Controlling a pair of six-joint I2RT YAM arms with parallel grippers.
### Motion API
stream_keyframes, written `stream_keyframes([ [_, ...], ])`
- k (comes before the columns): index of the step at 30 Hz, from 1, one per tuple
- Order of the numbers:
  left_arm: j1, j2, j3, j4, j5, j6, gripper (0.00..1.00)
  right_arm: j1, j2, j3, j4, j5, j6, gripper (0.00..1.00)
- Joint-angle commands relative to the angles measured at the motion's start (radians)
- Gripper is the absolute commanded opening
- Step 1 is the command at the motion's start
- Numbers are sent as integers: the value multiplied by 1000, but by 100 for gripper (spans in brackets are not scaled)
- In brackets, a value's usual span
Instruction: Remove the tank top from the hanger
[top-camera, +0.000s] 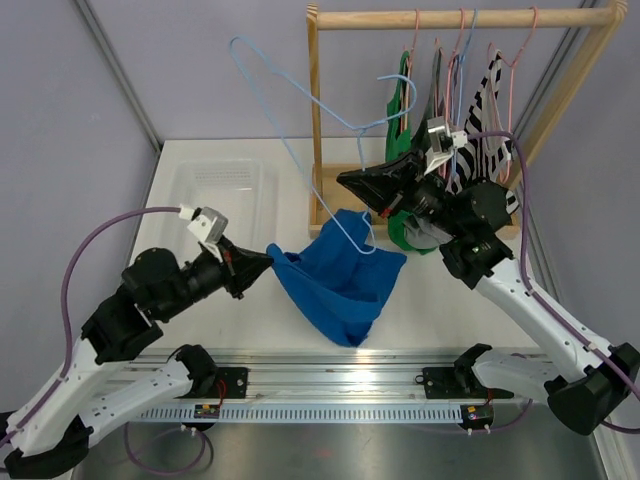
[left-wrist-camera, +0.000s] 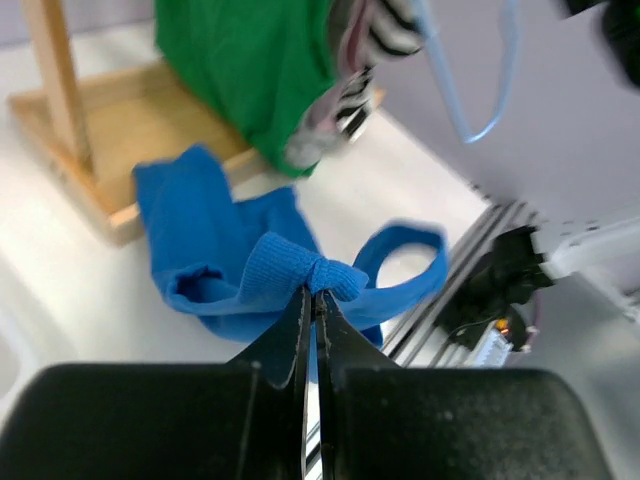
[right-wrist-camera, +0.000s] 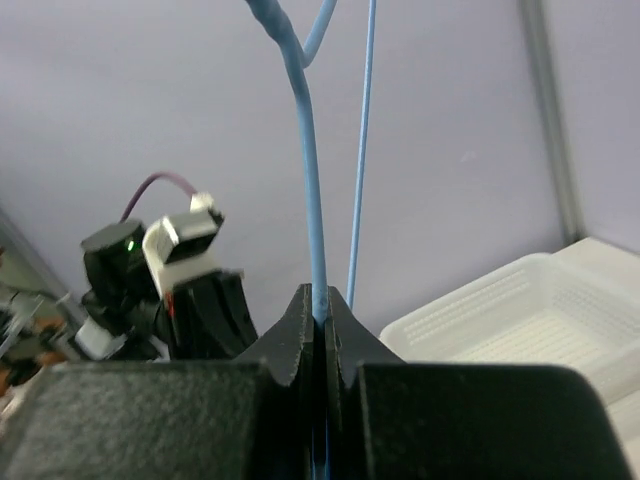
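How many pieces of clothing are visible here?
3. A blue tank top, gripped by the left end effector, lies on the table; a green top and a striped one hang on the rack. More may hide between them.

Left end effector (left-wrist-camera: 312, 293) and right end effector (right-wrist-camera: 320, 296) clamped closed.

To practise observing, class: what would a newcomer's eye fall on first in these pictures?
The blue top lies crumpled in the middle, an edge pinched by the left tool. The right tool clamps a pale blue hanger held up over it. Behind, a wooden rack holds more clothes.
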Motion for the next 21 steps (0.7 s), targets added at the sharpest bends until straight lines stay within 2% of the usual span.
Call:
stream_keyframes([
  [1, 5, 93, 52, -149, -140, 31, 0, 15, -30, 67, 186, 250, -40, 0],
  [3, 5, 124, 61, -207, -275, 12, 0, 15, -51, 114, 95, 355, -102, 0],
  [4, 5, 147, 68, -221, -309, -7, 0, 15, -56, 158, -115, 419, -136, 0],
  [5, 3, 156, 68, -238, -327, -10, 0, 15, -56, 198, -220, 446, -182, 0],
  [7, 5, 164, 57, -235, -306, -7, 0, 16, -59, 283, -458, 486, -211, 0],
  [8, 5, 159, 48, -223, -288, -5, 0, 15, -65, 296, -509, 494, -225, 0],
  [11, 5, 139, 20, -209, -294, -4, 8, 15, -84, 350, -787, 561, -280, 0],
  [13, 5, 135, 12, -210, -297, -1, 19, 15, -94, 373, -932, 625, -294, 0],
  [15, 5, 135, 11, -221, -294, 1, 32, 15, -113, 386, -1003, 659, -298, 0],
  [16, 5, 133, 8, -221, -292, 8, 54, 15, -116, 395, -1068, 679, -299, 0],
  [19, 5, 122, -4, -206, -298, 18, 81, 15, -87, 448, -1163, 714, -302, 0],
  [21, 5, 109, -20, -186, -289, 24, 93, 16, -44, 506, -1191, 745, -316, 0],
])
